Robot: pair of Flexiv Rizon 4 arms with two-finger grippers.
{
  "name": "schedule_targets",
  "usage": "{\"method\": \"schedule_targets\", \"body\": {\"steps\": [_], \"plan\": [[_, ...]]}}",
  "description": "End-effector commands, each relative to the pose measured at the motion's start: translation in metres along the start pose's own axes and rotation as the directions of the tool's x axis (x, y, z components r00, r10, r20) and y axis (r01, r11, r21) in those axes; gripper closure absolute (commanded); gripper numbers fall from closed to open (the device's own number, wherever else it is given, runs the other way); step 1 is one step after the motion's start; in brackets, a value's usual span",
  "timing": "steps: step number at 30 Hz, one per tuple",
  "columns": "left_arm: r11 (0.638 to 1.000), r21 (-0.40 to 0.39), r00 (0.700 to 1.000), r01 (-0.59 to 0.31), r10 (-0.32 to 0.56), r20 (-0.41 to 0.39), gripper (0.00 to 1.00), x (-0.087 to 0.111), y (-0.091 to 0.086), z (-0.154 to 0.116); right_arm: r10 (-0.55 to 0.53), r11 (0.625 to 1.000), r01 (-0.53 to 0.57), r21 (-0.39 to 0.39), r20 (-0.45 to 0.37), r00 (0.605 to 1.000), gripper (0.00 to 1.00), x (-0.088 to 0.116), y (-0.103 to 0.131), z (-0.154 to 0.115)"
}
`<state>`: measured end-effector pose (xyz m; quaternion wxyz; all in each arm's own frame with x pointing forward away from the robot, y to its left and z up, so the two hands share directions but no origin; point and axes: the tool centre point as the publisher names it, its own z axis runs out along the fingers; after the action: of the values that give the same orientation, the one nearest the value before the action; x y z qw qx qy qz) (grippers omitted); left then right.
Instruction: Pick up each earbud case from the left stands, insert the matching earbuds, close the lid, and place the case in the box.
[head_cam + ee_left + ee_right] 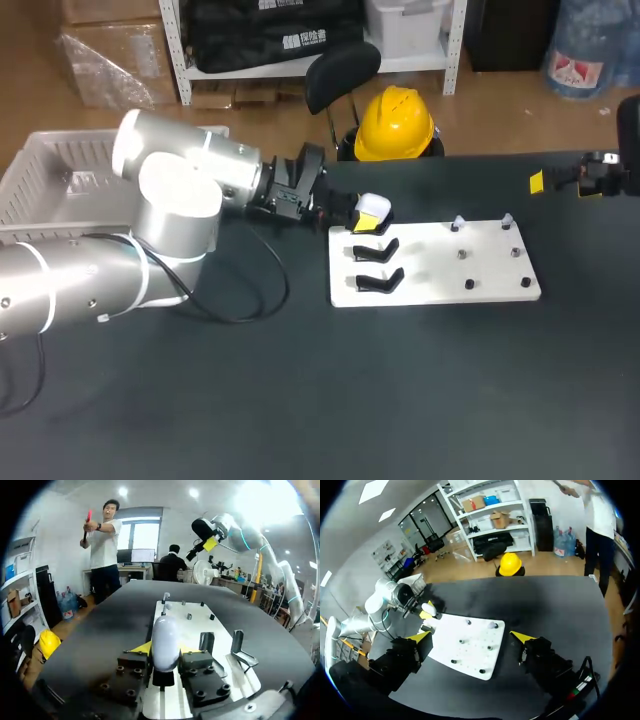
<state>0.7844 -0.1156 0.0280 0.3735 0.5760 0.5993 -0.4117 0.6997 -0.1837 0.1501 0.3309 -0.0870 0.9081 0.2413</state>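
Lifting step: the case (373,206) is judged to be in the act of being taken from the farthest of three stands (378,250) along the board's (440,262) left edge; the other two are seen bare.
Left gripper (372,222): pinched on the case, with a yellow tip pressed to each flank.
Right gripper (472,636): fingers are spread wide and nothing is held; it is kept at the table's (300,400) far right edge, well apart from the board.
Earbuds (457,222): two small pale pieces on pegs near the board's far right corner are taken to be these.
Next move: a clean lift off the stand is called for. The case should then be carried toward the earbuds, with its lid presented open.
Left wrist view: contact of both tips with the case is shown, which is less plain from the head view.
Head view: the box (50,170) is shown beyond the table's left edge; it is not shown by the left wrist view.
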Motion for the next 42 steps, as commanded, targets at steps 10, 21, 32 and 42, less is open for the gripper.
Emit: {"method": "schedule_targets", "body": {"steps": [10,21,32,42], "plan": [[0.996,-0.02,0.996,-0.084,0.084,0.002,1.0,-0.046,-0.025,-0.009,-0.018,1.0,0.018,-0.006,-0.032,0.999,0.0,-0.003,0.009,0.003],[0.988,-0.04,0.988,-0.148,0.149,0.029,1.0,-0.082,-0.028,0.012,-0.079,0.992,0.071,-0.101,-0.075,0.994,0.0,-0.008,0.058,0.028],[0.977,-0.028,0.974,-0.214,0.215,0.075,1.0,-0.111,-0.039,0.02,-0.106,0.983,0.081,-0.167,-0.146,0.984,0.0,-0.003,0.083,0.057],[0.966,0.002,0.963,-0.259,0.258,0.082,1.0,-0.122,-0.052,0.029,-0.11,0.98,0.079,-0.182,-0.166,0.98,0.0,-0.006,0.092,0.066]]}}
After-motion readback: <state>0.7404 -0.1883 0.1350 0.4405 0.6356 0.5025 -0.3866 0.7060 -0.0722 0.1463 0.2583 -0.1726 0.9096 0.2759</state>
